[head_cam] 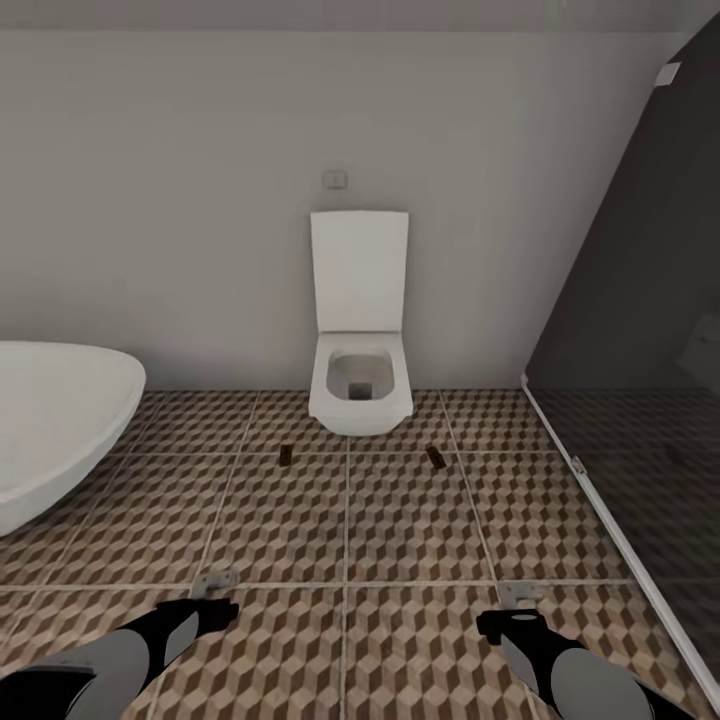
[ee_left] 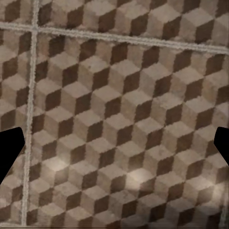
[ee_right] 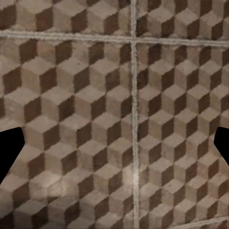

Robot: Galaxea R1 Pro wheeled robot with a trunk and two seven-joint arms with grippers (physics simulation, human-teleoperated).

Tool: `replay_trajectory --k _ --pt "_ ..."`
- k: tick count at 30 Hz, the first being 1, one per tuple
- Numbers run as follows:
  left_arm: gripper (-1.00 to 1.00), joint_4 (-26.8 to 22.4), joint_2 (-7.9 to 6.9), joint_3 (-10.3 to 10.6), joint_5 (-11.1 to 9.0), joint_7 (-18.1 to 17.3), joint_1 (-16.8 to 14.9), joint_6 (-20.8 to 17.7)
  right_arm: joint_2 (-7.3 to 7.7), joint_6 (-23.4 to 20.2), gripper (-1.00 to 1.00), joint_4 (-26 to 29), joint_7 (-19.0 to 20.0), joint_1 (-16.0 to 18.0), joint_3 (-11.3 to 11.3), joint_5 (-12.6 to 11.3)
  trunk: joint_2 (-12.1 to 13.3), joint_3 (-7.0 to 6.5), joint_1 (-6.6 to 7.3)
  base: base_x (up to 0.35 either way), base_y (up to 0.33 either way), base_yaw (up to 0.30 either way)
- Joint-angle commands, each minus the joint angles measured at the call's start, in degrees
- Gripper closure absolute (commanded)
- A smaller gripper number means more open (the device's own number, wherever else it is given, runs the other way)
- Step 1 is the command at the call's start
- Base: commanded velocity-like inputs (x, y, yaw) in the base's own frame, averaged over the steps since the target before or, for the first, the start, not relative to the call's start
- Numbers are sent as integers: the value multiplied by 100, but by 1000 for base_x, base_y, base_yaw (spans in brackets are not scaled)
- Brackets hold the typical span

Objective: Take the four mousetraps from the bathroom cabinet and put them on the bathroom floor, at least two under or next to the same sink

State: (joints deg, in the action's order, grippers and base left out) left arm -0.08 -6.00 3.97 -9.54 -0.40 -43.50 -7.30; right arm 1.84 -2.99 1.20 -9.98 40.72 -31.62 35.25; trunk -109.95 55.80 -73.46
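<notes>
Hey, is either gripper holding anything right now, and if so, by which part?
Nothing is held. The left gripper and right gripper are both open, with only bare bathroom floor between their fingers.

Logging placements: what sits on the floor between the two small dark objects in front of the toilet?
Head view: only patterned bathroom floor between the left object and the right object; the toilet bowl overhangs just behind that stretch.

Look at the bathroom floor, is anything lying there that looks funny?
Yes. Two small brown mousetraps lie on the patterned floor tiles, one left of the toilet and one right of it. The right one sits askew to the grout lines. Odd things beside a toilet.
</notes>
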Motion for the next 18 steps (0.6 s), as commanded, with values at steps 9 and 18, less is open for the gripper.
replay_trajectory --k 9,18 --pt "-100 -1 6 43 -67 -4 137 -23 0 -17 -100 -19 -13 14 -37 66 361 -158 199 0 0 0" --pt "-100 -1 9 43 -73 -6 219 -18 0 29 -100 -23 -13 -16 -37 143 722 -320 397 0 0 0"
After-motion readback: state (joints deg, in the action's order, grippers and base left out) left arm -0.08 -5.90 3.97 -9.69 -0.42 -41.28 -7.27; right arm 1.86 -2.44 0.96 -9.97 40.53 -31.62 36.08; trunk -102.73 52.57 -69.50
